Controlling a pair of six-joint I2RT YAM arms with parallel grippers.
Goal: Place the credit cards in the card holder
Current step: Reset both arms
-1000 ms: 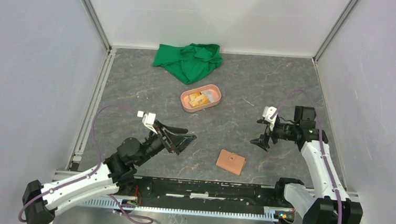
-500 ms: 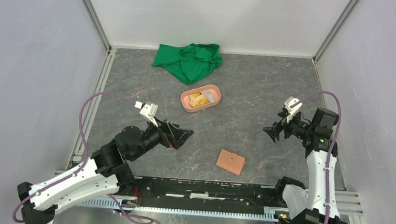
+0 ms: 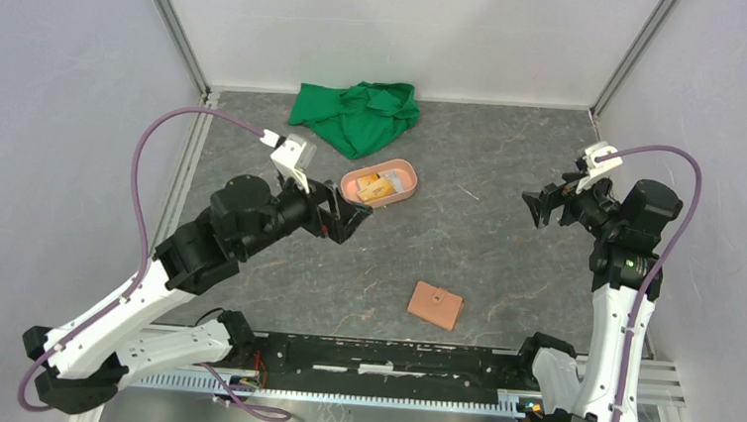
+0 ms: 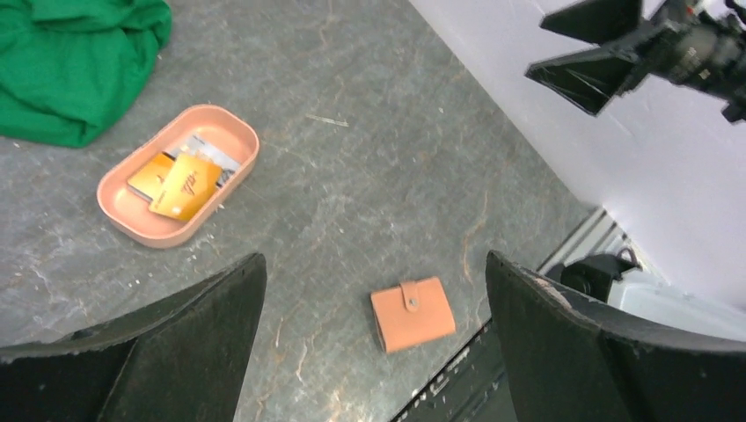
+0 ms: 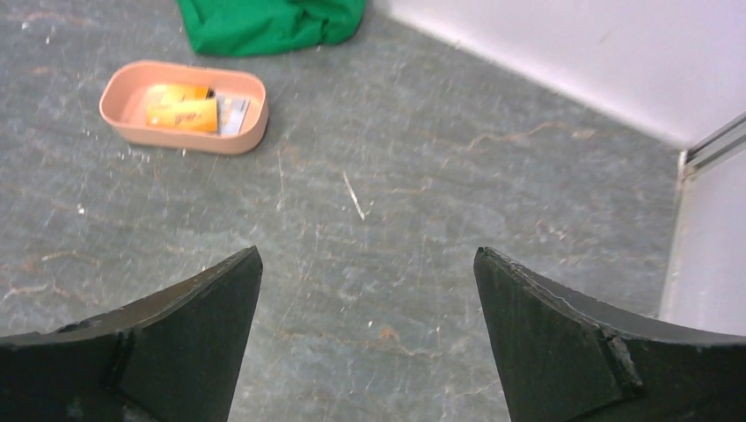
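Observation:
The card holder (image 3: 435, 305), a tan folded wallet with its tab snapped shut, lies flat on the grey table near the front edge; it also shows low in the left wrist view (image 4: 413, 314). The credit cards (image 3: 376, 185), two orange and a pale one beneath, lie in a salmon-pink oval tray (image 3: 407, 168), seen again in both wrist views (image 4: 180, 180) (image 5: 180, 112). My left gripper (image 3: 354, 225) hovers open just left of the tray, empty (image 4: 374, 257). My right gripper (image 3: 535, 208) hangs open and empty high at the right (image 5: 368, 250).
A crumpled green cloth (image 3: 356, 114) lies at the back centre behind the tray. White walls with metal corner rails close in the table on three sides. A black rail (image 3: 389, 356) runs along the front edge between the arm bases.
Both arms have risen and swung toward the back. The left gripper has moved up beside the tray; the right gripper has moved right and back, away from the wallet. Both stay open.

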